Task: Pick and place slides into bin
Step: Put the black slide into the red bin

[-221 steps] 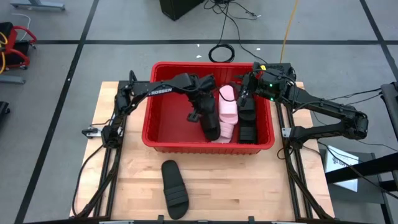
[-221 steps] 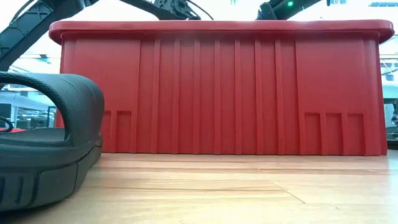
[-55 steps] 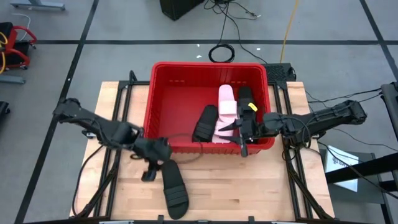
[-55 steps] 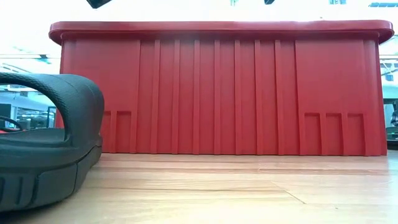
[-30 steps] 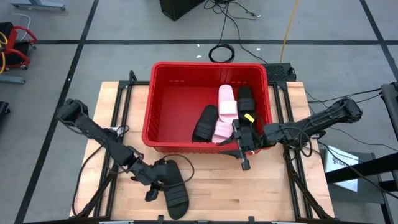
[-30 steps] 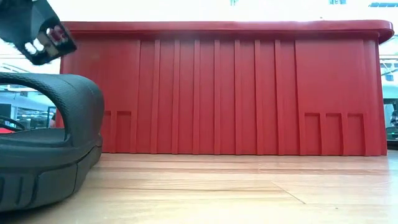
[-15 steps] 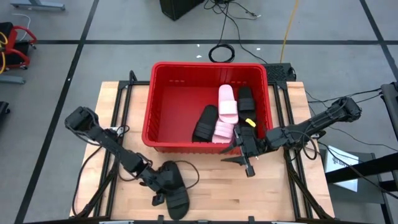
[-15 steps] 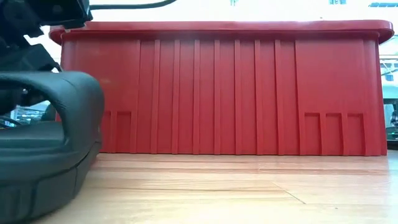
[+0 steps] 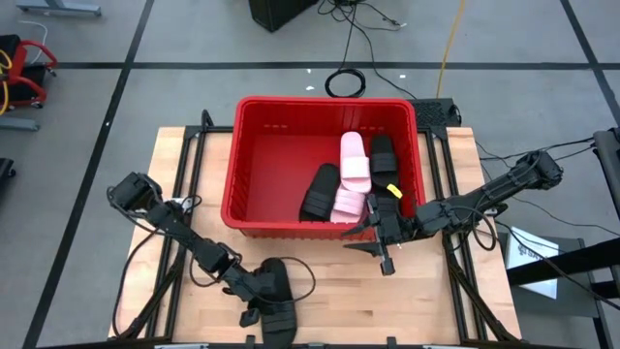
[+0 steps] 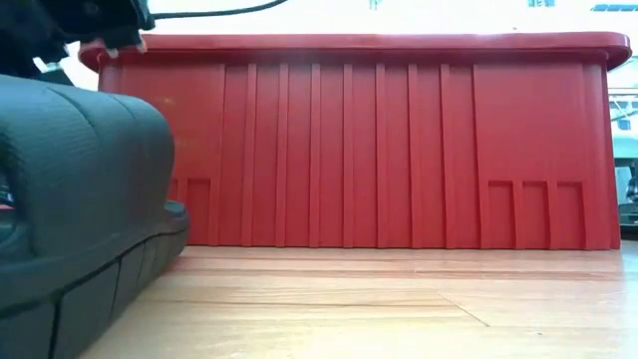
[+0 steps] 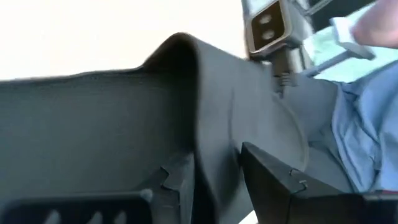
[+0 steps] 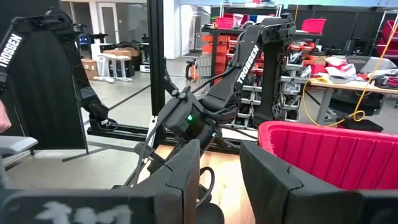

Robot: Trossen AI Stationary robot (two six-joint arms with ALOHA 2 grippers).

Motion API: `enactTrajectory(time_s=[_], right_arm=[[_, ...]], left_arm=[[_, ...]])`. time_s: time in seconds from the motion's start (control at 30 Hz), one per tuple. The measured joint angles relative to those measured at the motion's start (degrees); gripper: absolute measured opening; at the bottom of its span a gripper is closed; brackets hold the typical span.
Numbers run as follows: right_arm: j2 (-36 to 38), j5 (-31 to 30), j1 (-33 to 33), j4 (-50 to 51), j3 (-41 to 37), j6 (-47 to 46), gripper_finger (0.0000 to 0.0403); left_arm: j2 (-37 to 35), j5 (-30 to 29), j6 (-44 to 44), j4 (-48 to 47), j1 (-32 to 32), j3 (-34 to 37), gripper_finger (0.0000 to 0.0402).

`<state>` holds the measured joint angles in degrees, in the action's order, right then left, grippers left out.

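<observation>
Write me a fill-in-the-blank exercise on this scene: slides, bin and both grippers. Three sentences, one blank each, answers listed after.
1. The left gripper is at the last black slide, which lies on the ______, not in the bin.
2. The bin is coloured ______.
3. The right gripper, holding nothing, hangs just outside the bin's ______ wall.

Missing words: table; red; front

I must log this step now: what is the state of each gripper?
Left gripper: closing on the black slide at the table's near edge.
Right gripper: jaws open, empty, in front of the red bin.
</observation>
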<state>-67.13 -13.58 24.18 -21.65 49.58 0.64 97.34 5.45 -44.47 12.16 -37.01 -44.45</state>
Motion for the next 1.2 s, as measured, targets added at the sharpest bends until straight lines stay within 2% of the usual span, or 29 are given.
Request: enactTrajectory(time_s=[0.1, 0.3, 0.37, 0.57, 0.77, 1.0, 1.2], right_arm=[[0.0, 0.0, 0.0, 0.0, 0.0, 0.0, 0.0105], [0.0, 0.1, 0.0, 0.0, 0.0, 0.0, 0.0105], [0.0, 0.1, 0.0, 0.0, 0.0, 0.1, 0.0105], [0.0, 0.1, 0.0, 0.0, 0.0, 0.2, 0.0105], [0.0, 0.1, 0.0, 0.5, 0.0, 0.2, 0.0105], [-0.9, 0.1, 0.0, 0.2, 0.0, 0.2, 0.0105], [-1.1, 0.1, 0.3, -5.0, 0.0, 1.5, 0.0105]], left_arm=[[0.0, 0.8, 1.5, 1.6, -0.1, 0.0, 0.0103], [0.0, 2.6, 2.6, 2.3, 0.0, 0.0, 0.0023], [0.0, 2.7, 2.6, 2.5, 0.0, 0.0, 0.0008], [-0.5, 4.7, 5.5, 5.6, 0.0, 0.1, 0.0008], [-4.3, 6.8, 7.9, 8.0, 0.9, 0.0, 0.0008], [-13.2, 8.0, 13.3, 6.4, 2.0, -0.1, 0.0008], [-22.2, 7.4, 22.0, 6.3, 3.3, -0.1, 0.0005]])
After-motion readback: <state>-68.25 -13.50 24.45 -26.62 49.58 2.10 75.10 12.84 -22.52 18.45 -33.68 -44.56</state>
